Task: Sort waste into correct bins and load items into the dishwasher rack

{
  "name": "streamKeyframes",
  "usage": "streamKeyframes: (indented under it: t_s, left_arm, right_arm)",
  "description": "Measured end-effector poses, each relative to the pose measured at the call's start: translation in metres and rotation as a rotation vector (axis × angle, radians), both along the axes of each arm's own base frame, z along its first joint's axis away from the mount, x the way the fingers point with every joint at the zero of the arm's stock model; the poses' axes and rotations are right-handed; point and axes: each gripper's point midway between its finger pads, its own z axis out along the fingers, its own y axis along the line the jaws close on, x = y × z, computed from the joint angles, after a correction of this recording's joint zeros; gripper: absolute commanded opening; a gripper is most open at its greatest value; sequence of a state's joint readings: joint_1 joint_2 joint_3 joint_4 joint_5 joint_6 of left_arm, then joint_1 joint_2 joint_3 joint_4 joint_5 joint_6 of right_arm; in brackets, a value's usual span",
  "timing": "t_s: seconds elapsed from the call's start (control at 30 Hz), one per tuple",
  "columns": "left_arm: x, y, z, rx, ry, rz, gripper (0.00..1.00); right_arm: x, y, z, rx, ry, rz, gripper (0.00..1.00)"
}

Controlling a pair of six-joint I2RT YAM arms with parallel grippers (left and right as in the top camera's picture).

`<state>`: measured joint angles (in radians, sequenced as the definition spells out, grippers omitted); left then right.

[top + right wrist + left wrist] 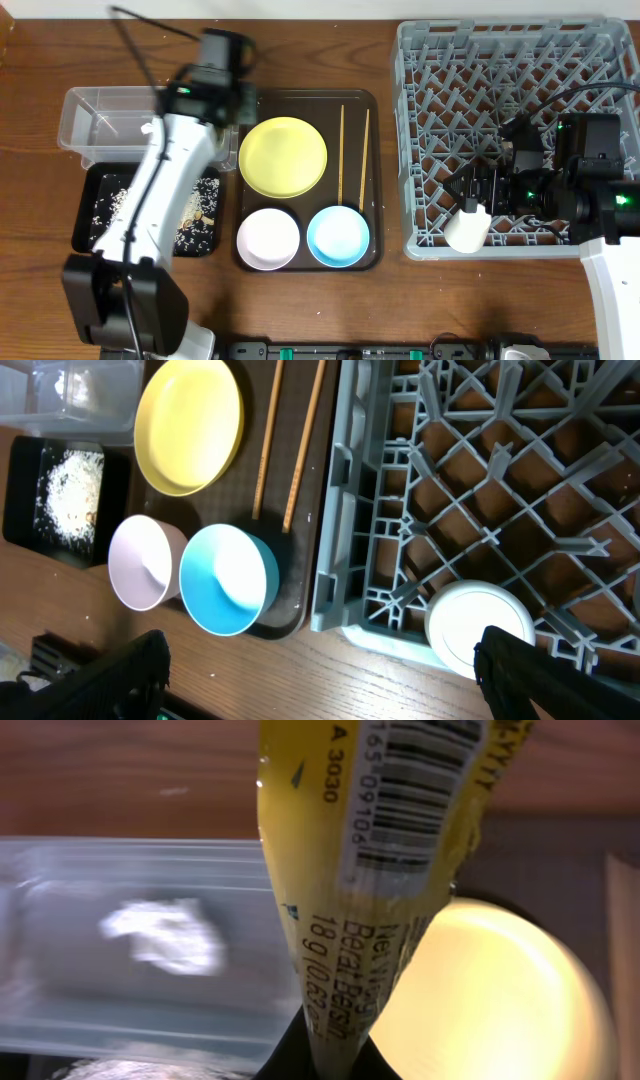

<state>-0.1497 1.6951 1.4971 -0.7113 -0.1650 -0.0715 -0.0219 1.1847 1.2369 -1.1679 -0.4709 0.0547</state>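
Observation:
My left gripper (325, 1060) is shut on a yellowish wrapper (400, 840) with a barcode and print. It hangs above the gap between the clear tub (120, 980) and the yellow plate (500, 990). In the overhead view, the left gripper (222, 95) is between the clear tub (105, 120) and the yellow plate (283, 156). The black tray (100, 230) holds rice grains (200, 205). The white-pinkish bowl (268, 238), blue bowl (337, 236) and two chopsticks (341, 155) lie on the brown tray. My right gripper (320, 670) is wide open and empty over the front left corner of the grey rack (515, 130).
A white cup (467, 230) lies in the rack's front left corner, close to my right finger; it also shows in the right wrist view (475, 628). A white crumpled scrap (160, 935) lies in the clear tub. The brown serving tray (372, 180) sits between bins and rack.

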Motion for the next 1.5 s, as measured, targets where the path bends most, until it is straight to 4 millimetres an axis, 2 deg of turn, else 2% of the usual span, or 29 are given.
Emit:
streamKeyframes:
  t_s: [0.03, 0.07, 0.13, 0.2, 0.27, 0.33, 0.43, 0.57, 0.63, 0.67, 0.7, 0.93, 1.2, 1.4, 1.5]
  left_arm:
    - [0.006, 0.017, -0.003, 0.000, -0.007, 0.044, 0.68]
    - [0.012, 0.035, -0.010, -0.001, -0.009, 0.092, 0.78]
    - [0.021, 0.062, -0.024, -0.004, -0.002, 0.154, 0.82]
    - [0.018, 0.074, -0.039, -0.014, 0.042, 0.181, 0.82]
    - [0.007, 0.072, -0.048, -0.040, 0.099, 0.178, 0.82]
    - [-0.002, 0.060, -0.045, -0.067, 0.133, 0.148, 0.82]
    - [-0.013, 0.034, -0.021, -0.099, 0.135, 0.083, 0.83]
    - [-0.043, -0.002, 0.038, -0.128, 0.064, -0.017, 0.83]
    - [-0.066, -0.012, 0.067, -0.142, 0.021, -0.053, 0.83]
    - [-0.075, -0.013, 0.078, -0.146, 0.002, -0.060, 0.84]
    - [-0.088, -0.011, 0.091, -0.149, -0.021, -0.064, 0.91]
    - [-0.162, -0.001, 0.160, -0.173, -0.205, -0.070, 0.92]
    - [-0.233, 0.010, 0.216, -0.202, -0.451, -0.085, 0.92]
    - [-0.263, 0.014, 0.234, -0.212, -0.552, -0.093, 0.92]
    - [-0.279, 0.016, 0.235, -0.215, -0.574, -0.094, 0.92]
  right_arm:
    - [0.000, 0.000, 0.000, 0.000, 0.000, 0.000, 0.96]
    - [0.000, 0.000, 0.000, 0.000, 0.000, 0.000, 0.96]
    - [0.000, 0.000, 0.000, 0.000, 0.002, 0.000, 0.95]
    - [-0.002, 0.000, -0.001, 0.000, 0.008, 0.000, 0.96]
    - [-0.003, 0.000, -0.002, 0.000, 0.017, 0.000, 0.96]
    - [-0.003, 0.000, -0.002, 0.000, 0.017, 0.000, 0.96]
    - [-0.003, 0.000, -0.002, 0.000, 0.016, 0.000, 0.95]
    - [-0.004, 0.000, -0.002, 0.000, 0.020, 0.000, 0.93]
    - [-0.004, 0.000, -0.002, 0.001, 0.022, 0.000, 0.99]
    - [-0.004, 0.000, -0.002, 0.000, 0.020, 0.002, 0.99]
    - [-0.004, 0.000, -0.002, -0.002, 0.018, 0.005, 0.99]
    - [0.006, -0.002, 0.002, -0.014, -0.032, 0.001, 0.99]
    - [0.007, -0.007, 0.000, -0.041, -0.032, -0.013, 0.99]
    - [0.008, -0.007, 0.000, -0.044, -0.032, -0.015, 0.99]
    - [0.008, -0.007, 0.000, -0.044, -0.032, -0.015, 0.99]
